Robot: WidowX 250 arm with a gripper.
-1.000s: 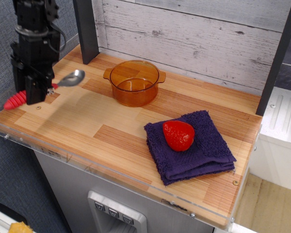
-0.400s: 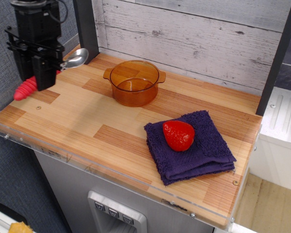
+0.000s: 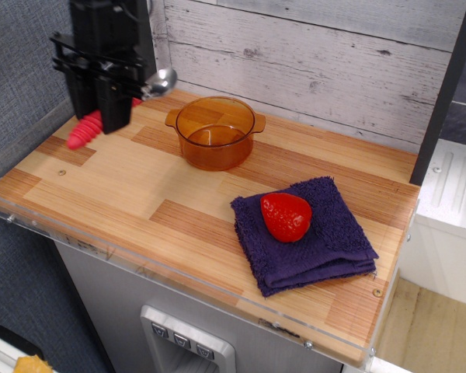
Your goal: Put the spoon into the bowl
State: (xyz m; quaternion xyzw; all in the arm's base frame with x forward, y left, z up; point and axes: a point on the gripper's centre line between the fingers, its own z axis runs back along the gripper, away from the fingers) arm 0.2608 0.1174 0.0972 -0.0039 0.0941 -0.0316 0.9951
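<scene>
end effector (image 3: 109,105) clamped on spoon (image 3: 120,109), held above tabletop (image 3: 132,186) at back-left. red handle seen sticking out lower left, silver head upper right, spoon tilted. bowl (image 3: 215,132) set upright on tabletop, right of spoon, apart from it. strawberry (image 3: 286,216) laid on purple cloth (image 3: 311,237), front right.
</scene>
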